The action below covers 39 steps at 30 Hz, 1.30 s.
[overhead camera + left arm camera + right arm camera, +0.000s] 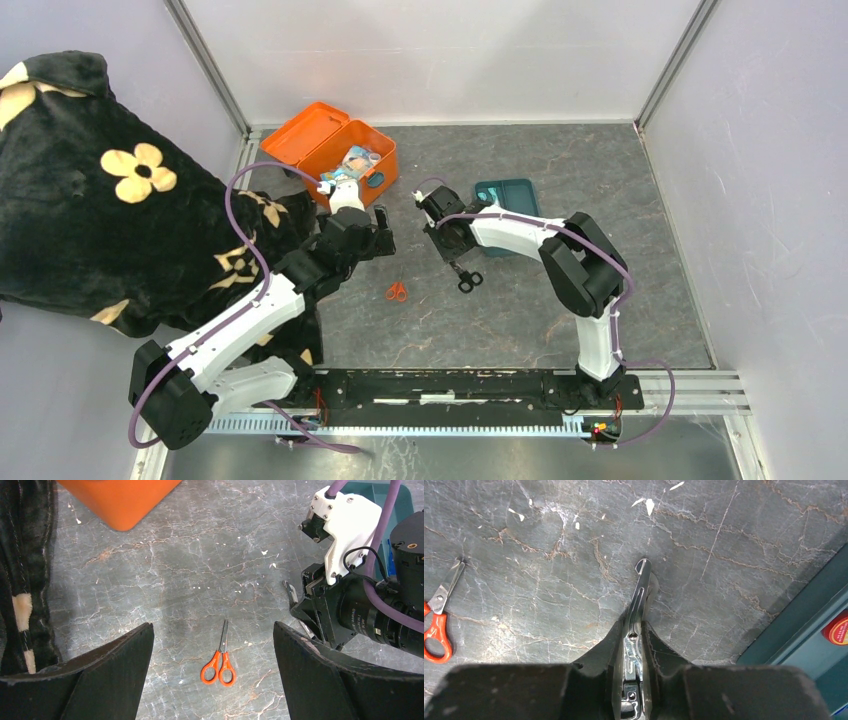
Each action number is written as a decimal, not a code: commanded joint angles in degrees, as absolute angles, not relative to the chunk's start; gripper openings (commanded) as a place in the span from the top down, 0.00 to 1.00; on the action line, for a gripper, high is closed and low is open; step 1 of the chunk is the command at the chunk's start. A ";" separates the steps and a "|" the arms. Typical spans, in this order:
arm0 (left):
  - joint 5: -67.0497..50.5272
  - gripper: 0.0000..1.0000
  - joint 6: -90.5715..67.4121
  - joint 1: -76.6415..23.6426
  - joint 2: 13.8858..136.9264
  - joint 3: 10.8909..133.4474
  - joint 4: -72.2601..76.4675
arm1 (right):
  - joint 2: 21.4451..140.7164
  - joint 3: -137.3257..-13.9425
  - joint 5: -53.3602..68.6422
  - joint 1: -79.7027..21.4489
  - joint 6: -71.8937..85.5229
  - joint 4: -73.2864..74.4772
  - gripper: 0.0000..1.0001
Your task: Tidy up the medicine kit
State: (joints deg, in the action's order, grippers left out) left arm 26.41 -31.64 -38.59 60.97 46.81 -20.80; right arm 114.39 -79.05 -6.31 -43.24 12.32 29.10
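Little writing can be read: the small white print on the black motor casing of the right arm, seen from the left wrist, is too small to make out, and a round red-and-yellow label [837, 630] inside the flat teal plastic compartment tray [515, 192] shows only at the picture's edge, its text unreadable. The printed blue-and-white packets [356, 160] in the small orange plastic medicine kit [390, 165] are also too small to read. There is one kit, one tray and two cutting tools. The kit stands near the far left corner of the bench [560, 330] with its hinged orange lid [300, 130] thrown open toward that corner and the teal latch on the wall facing the arms. The tray lies near the far edge, right of the kit and well apart from it. A small pair of orange-handled scissors [220, 665] lies shut on the middle of the bench, blades pointing toward the far edge. The left fingers [115, 675] are spread wide above these scissors, holding nothing. The right fingers [601, 652] are pressed together on the silver metal shears [640, 595], whose black loop handles show in the top view; the blunt hooked tip sticks out past them over bare bench, between the orange scissors and the tray. A black plush blanket with cream flowers [100, 200] covers the bench's left edge.
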 commanded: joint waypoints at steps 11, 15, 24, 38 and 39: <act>27.77 0.06 -33.05 -38.32 59.77 46.63 -19.06 | 107.65 -79.06 -6.36 -41.32 14.58 29.69 0.91; 27.60 0.06 -33.05 -38.33 59.94 46.59 -19.01 | 105.34 -78.04 -6.07 -40.15 14.94 29.18 0.91; 27.51 0.06 -33.05 -38.32 59.60 46.63 -19.01 | 102.34 -78.06 -6.25 -34.36 13.40 29.80 0.92; 27.49 0.06 -31.67 -38.32 59.27 48.00 -20.52 | 108.91 -86.72 -4.55 -18.66 9.67 30.63 0.93; 27.31 0.06 -31.38 -38.32 59.37 48.24 -20.64 | 109.66 -87.63 -4.30 -17.90 9.80 30.27 0.93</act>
